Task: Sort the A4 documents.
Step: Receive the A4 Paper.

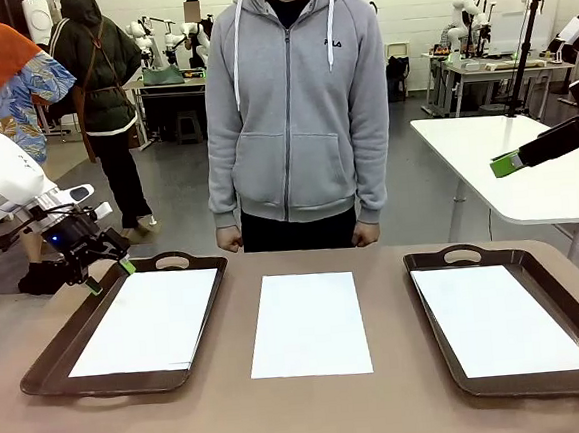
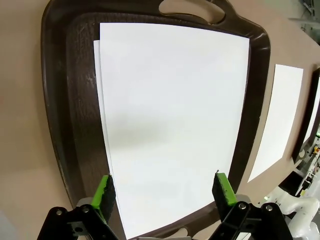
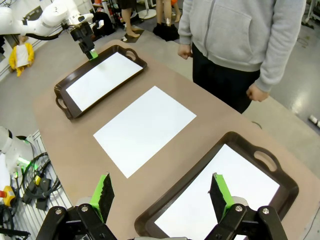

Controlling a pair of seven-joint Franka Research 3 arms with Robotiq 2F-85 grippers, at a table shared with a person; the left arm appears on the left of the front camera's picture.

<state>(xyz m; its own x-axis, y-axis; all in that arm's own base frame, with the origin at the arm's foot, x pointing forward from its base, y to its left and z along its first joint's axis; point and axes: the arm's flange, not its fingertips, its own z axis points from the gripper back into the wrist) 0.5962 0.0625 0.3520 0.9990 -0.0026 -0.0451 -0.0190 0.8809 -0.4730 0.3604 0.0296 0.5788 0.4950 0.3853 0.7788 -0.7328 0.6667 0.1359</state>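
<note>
White thin rectangular paper sheet (image 1: 308, 323) is lying flat on the brown table (image 1: 235, 421), its long side pointing toward the person (image 1: 296, 106). The black, green-padded left gripper (image 1: 111, 277), fingers apart and empty, is hovering left of the sheet, seemingly nearer than the right gripper (image 1: 506, 165), also apart.

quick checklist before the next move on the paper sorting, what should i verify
1. Left claw open and empty: ok, it hangs over the left tray.
2. Right claw open and empty: ok.
3. Every document in a tray: not ok, one A4 sheet lies flat on the table between the trays.
4. Person's hands off that sheet: ok, fists at the far edge.
5. Stacked sheets in the left tray squared up: not ok, a lower sheet peeks out at one side.
6. Sheet count in the right tray: cannot tell.
</note>
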